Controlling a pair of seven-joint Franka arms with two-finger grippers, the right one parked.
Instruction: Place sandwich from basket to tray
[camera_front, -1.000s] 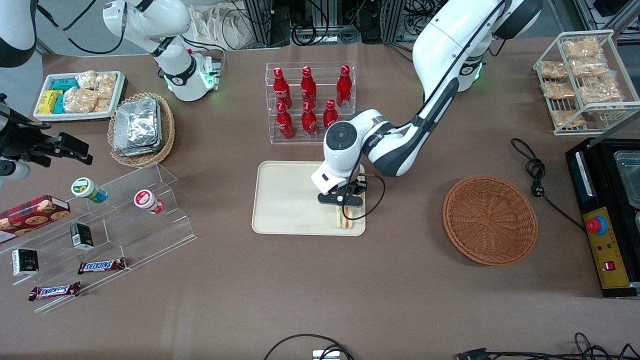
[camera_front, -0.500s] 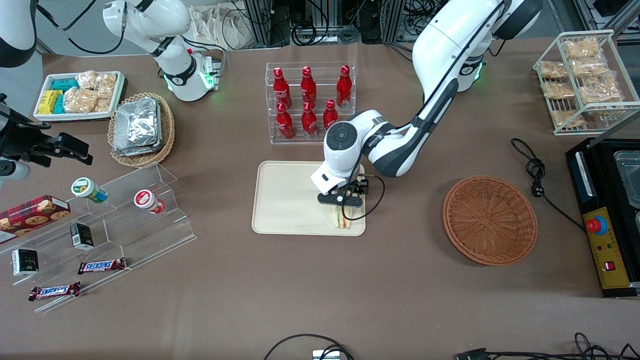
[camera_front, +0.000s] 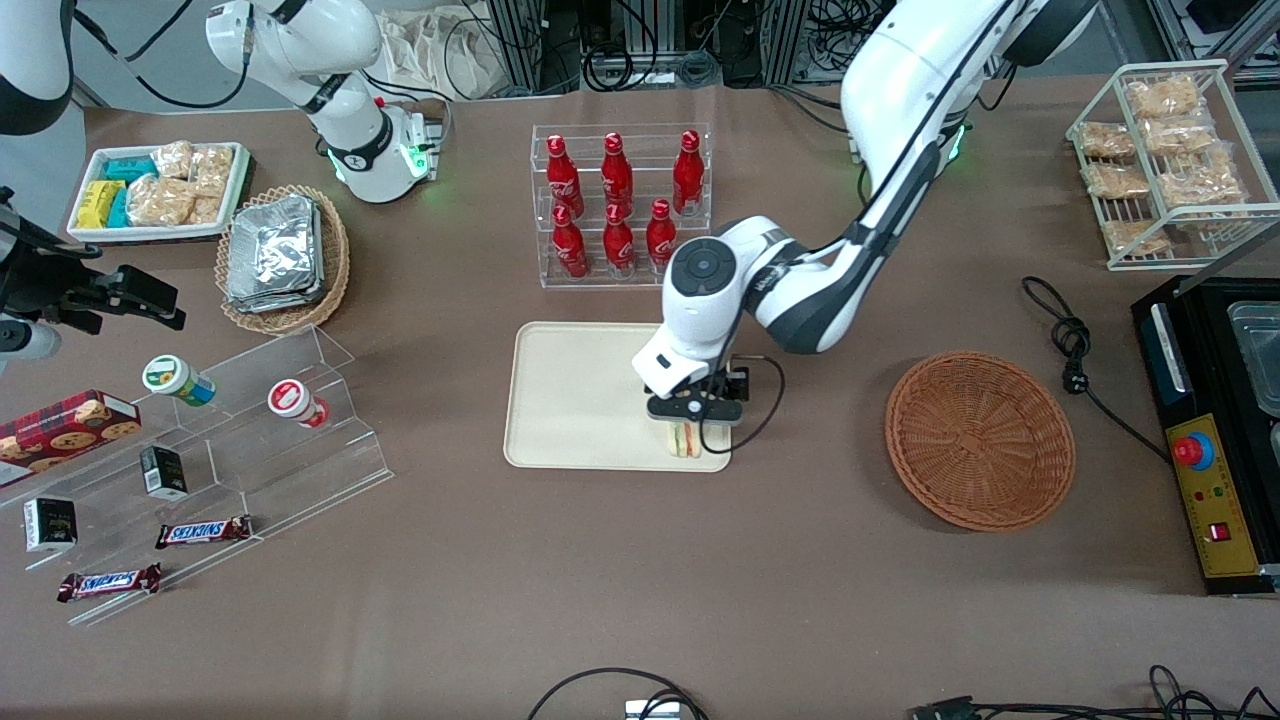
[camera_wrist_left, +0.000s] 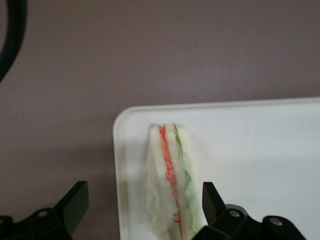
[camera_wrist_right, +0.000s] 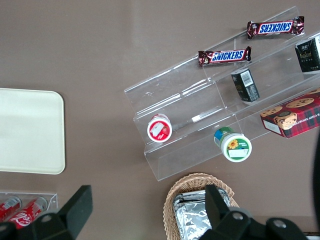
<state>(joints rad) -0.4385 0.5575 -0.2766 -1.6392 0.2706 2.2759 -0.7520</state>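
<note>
The sandwich (camera_front: 685, 438), a white wedge with orange, red and green layers, lies on the cream tray (camera_front: 575, 400) at the corner nearest the front camera, toward the reddish-brown basket (camera_front: 980, 440). My left gripper (camera_front: 693, 412) hangs just above it, open. In the left wrist view the sandwich (camera_wrist_left: 170, 185) lies on the tray (camera_wrist_left: 260, 150) between the spread black fingers (camera_wrist_left: 75, 202), closer to one of them and held by neither. The gripper (camera_wrist_left: 144, 196) straddles the tray's edge. The basket is empty.
A clear rack of red bottles (camera_front: 620, 205) stands farther from the camera than the tray. A tan basket of foil packets (camera_front: 280, 255), a white snack tray (camera_front: 160, 190) and an acrylic stand (camera_front: 230, 440) lie toward the parked arm's end. A black cable (camera_front: 1075, 350) lies beside the basket.
The left arm's wrist and gripper have shifted a little toward the basket and toward the front camera. The sandwich has stayed in the same spot on the tray.
</note>
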